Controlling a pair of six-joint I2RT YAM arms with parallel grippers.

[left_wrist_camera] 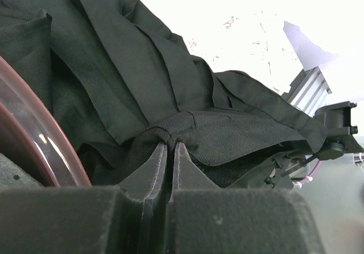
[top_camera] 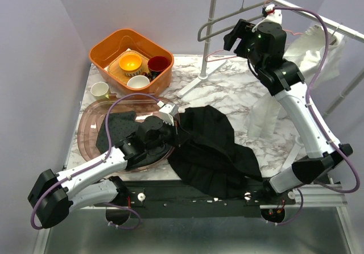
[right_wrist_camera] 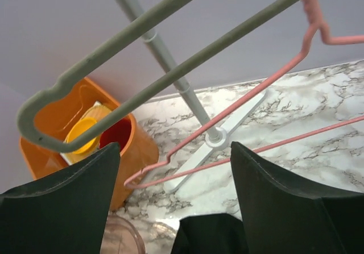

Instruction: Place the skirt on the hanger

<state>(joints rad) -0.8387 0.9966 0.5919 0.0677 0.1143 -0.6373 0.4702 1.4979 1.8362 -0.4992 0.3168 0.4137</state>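
Flanking the skirt (top_camera: 210,146): tinted tray (top_camera: 85,130) (left), white cloth (top_camera: 265,117) right

Left wrist view: left gripper (left_wrist_camera: 169,147) tips buried in a skirt (left_wrist_camera: 142,66) fold, pads not visible; background blown out white, little detail; pink tray (left_wrist_camera: 40,140) rim cut by the frame edge. Top view: left arm and a dark cloth (top_camera: 116,126) cover much of the tray; right gripper (right_wrist_camera: 175,146) fingers visible left of its wrist; white cloth (top_camera: 318,46) partly behind that arm. Right wrist view: grey hanger (right_wrist_camera: 244,29) and pink hanger (right_wrist_camera: 267,80) cut off at frame edges; orange basket (right_wrist_camera: 139,146) half behind a finger (right_wrist_camera: 62,203); skirt just a sliver at the bottom edge.
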